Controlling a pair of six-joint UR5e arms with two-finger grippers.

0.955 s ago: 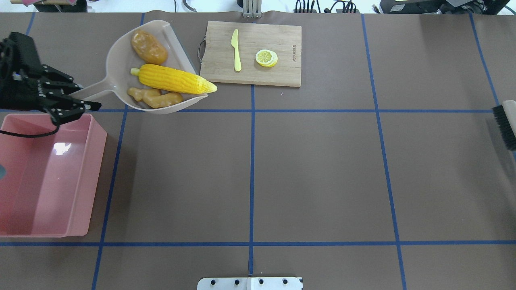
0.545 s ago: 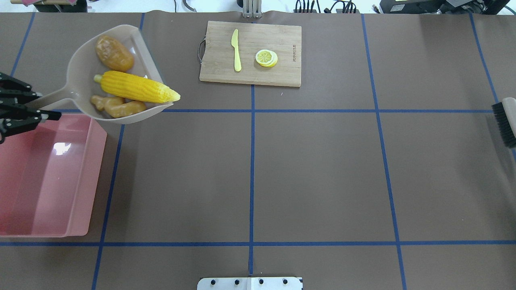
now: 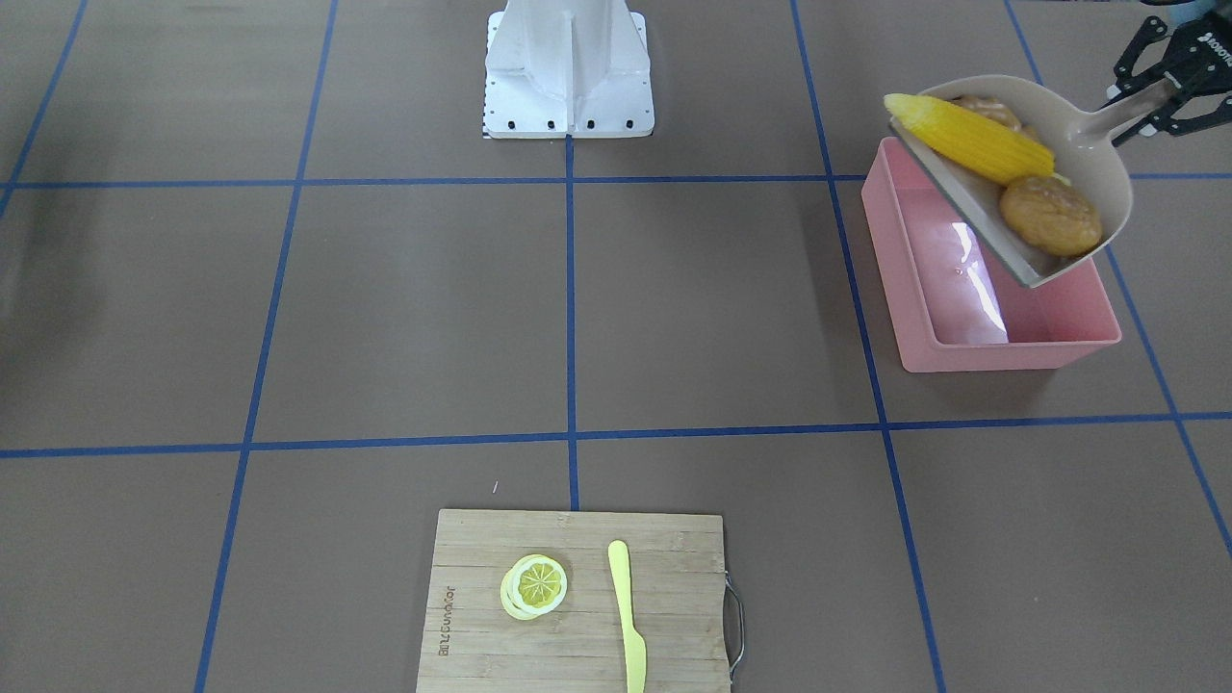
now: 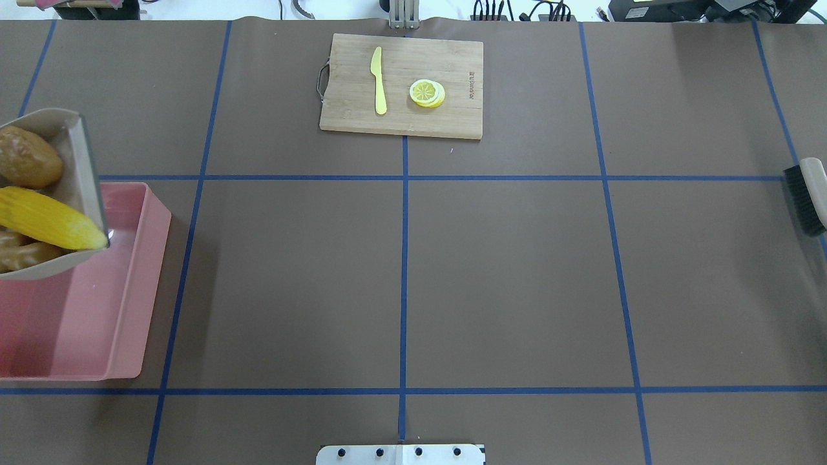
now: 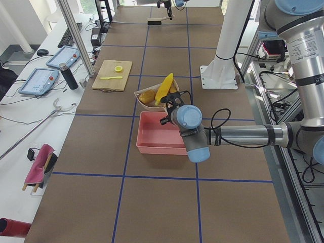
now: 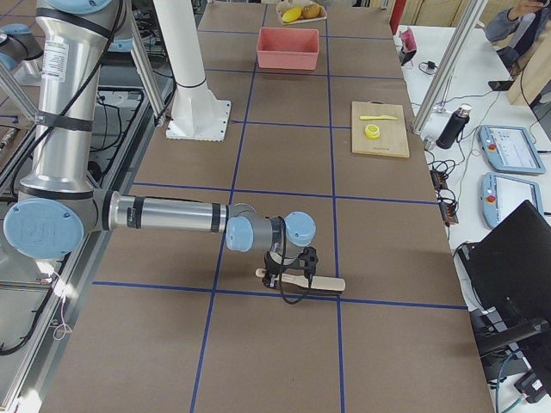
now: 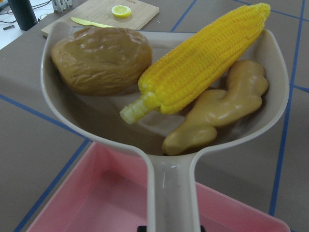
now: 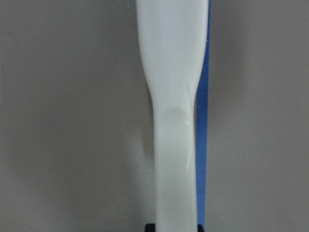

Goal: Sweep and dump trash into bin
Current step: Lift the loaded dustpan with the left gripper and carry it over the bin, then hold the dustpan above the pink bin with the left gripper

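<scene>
My left gripper (image 3: 1151,104) is shut on the handle of the beige dustpan (image 3: 1121,183) and holds it raised over the far end of the pink bin (image 3: 962,322). The pan carries the yellow corn cob (image 3: 972,140), the brown potato (image 3: 1049,214) and the tan ginger root (image 7: 222,108). In the overhead view only the pan's mouth (image 4: 81,161) shows at the left edge, over the bin (image 4: 123,310). The bin's visible inside is bare. My right gripper (image 6: 288,274) is shut on the brush handle (image 8: 174,121) at the table's right end.
A wooden cutting board (image 4: 400,84) at the far middle holds a yellow knife (image 4: 378,81) and a lemon slice (image 4: 426,92). The brush head (image 4: 807,197) shows at the overhead view's right edge. The robot's base plate (image 3: 570,72) sits at the near middle.
The dustpan with the three foods has moved left and toward the robot, from beside the board to over the bin. The left gripper has left the overhead view. The brush barely shifted.
</scene>
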